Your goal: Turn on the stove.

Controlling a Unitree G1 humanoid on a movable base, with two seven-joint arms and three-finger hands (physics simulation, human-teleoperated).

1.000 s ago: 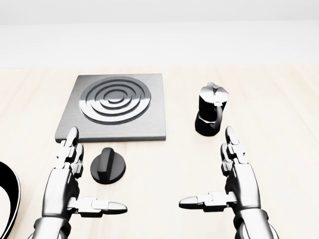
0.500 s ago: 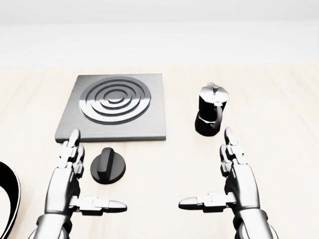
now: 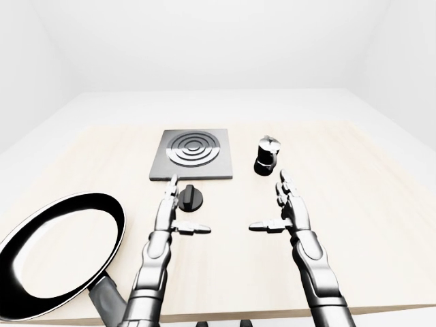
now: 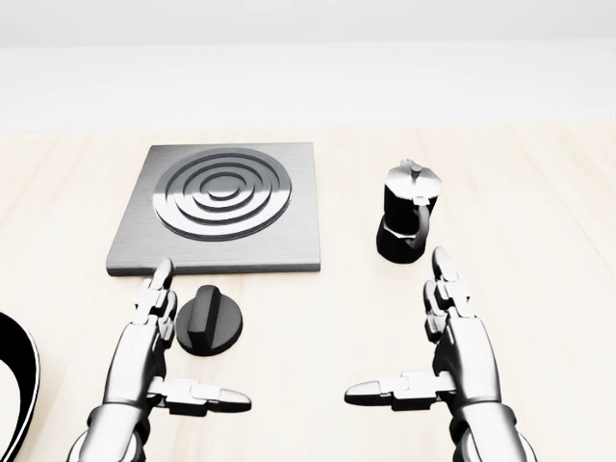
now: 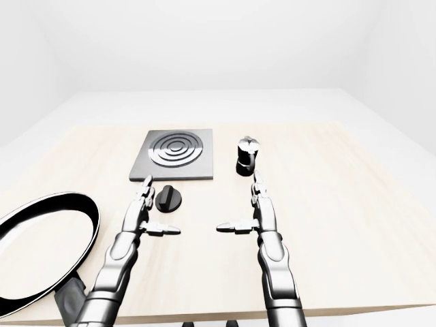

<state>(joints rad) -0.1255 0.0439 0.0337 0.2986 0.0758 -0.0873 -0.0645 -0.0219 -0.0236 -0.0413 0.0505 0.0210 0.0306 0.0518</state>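
Light wood table (image 4: 539, 192), white room around it. Stove (image 4: 219, 208), a flat grey square plate with concentric burner rings, lies upper left of centre in the head view. Its black round knob (image 4: 210, 320) with a raised bar grip sits on the table just below the plate's lower edge, apart from the plate. Bar grip runs roughly top to bottom, tilted slightly.

Left hand (image 4: 154, 358) is just left of the knob, fingers released and stretched straight toward the stove, thumb sticking out sideways to the right below the knob. Fingertips (image 4: 158, 281) sit near the stove's lower left corner, close beside the knob's left side; cannot tell if they touch it. Not gripping anything.

Right hand (image 4: 452, 351) at lower right, same pose mirrored: fingers extended and loose, thumb pointing left, grasping nothing. Its fingertips end just below the moka pot.

Black moka pot (image 4: 408, 224) with silver lid stands upright right of the stove, well clear of it.

Black frying pan (image 3: 58, 252) with pale rim lies at far lower left in the left-eye view, handle toward the bottom edge; only a sliver shows in the head view.

No brands, labels or readable writing on any item
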